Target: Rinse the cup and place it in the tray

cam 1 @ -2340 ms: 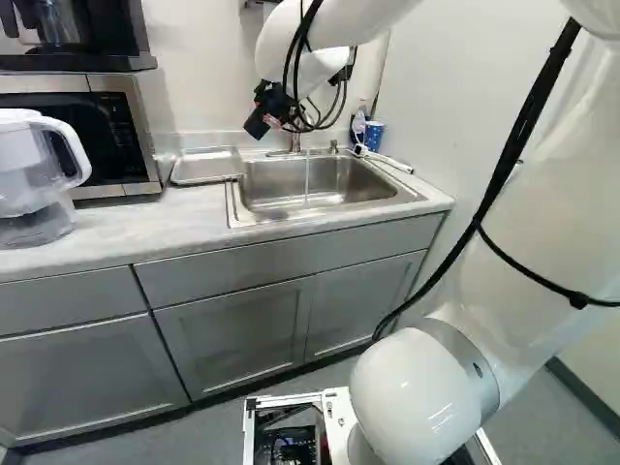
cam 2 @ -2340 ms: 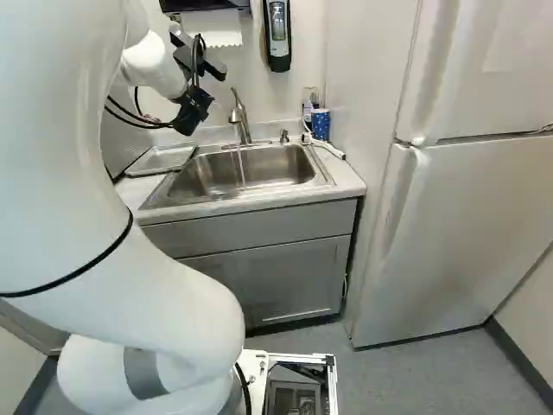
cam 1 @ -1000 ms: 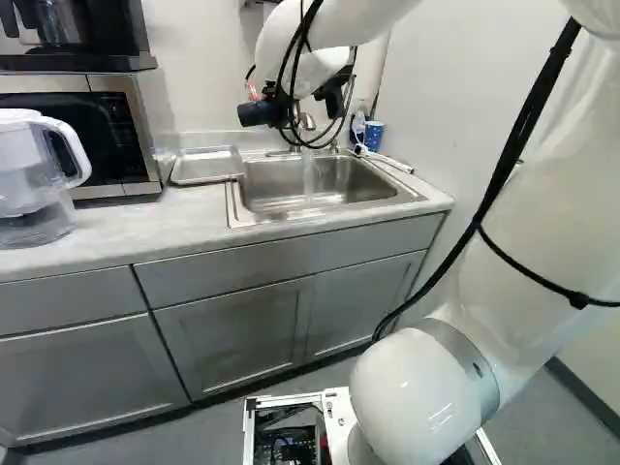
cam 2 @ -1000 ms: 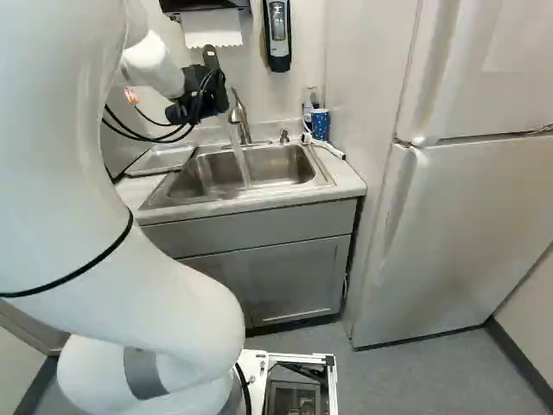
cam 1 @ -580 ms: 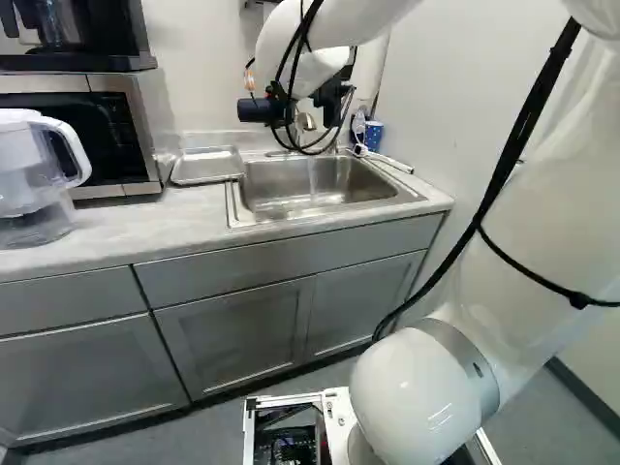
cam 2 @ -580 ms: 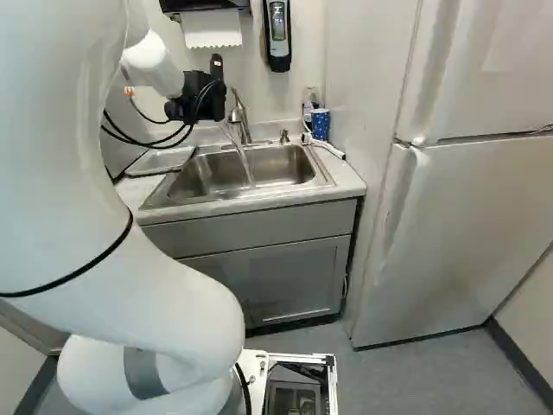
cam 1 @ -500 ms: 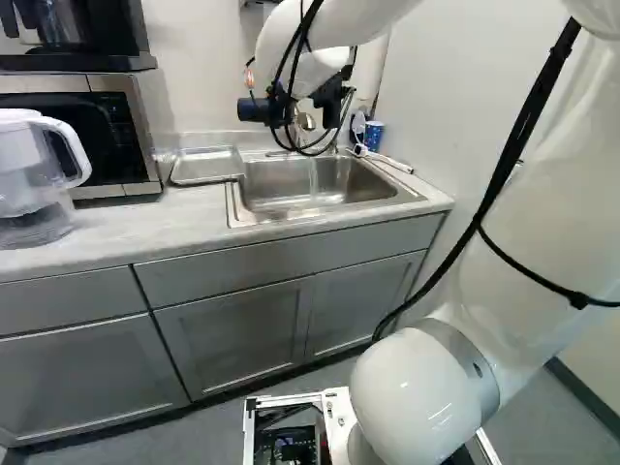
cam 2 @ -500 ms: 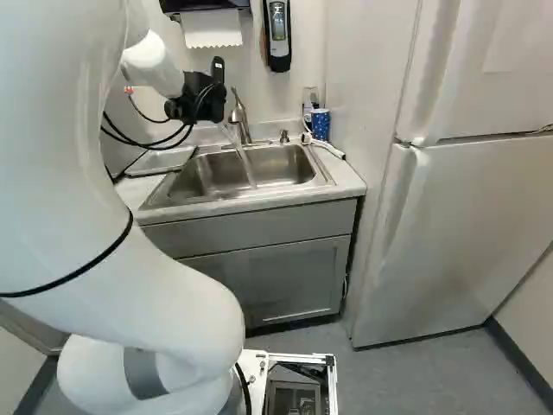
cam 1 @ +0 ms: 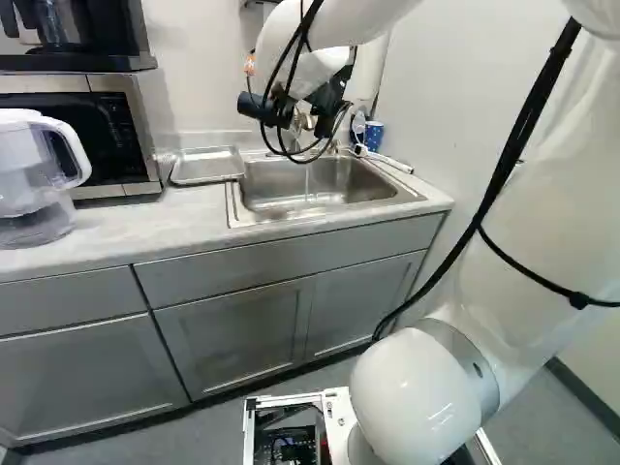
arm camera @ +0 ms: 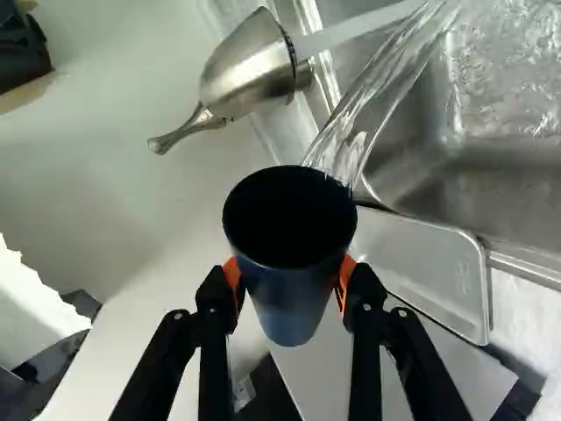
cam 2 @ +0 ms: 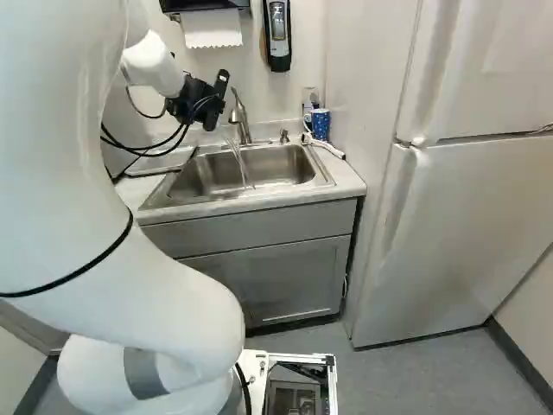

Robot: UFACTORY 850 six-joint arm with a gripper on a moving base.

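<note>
Water (arm camera: 379, 95), clear, spills off the tapered dark-blue cup (arm camera: 294, 294) I hold in my black gripper (cam 2: 197, 102); a silver metal faucet (arm camera: 250, 72) stands ahead.

Rounded white arm (cam 1: 542, 232), grey band (cam 1: 468, 360), black cables (cam 1: 479, 219), orange-padded black claw (cam 2: 197, 105).

Sink (cam 1: 329, 207) in surface (cam 1: 145, 225) — tray (cam 1: 206, 167) just left, faucet (cam 2: 239, 114) at far edge, mug (cam 2: 320, 124) at far right corner; pitcher (cam 1: 29, 184) before microwave (cam 1: 140, 136), farther left — fridge (cam 2: 467, 225) right.
</note>
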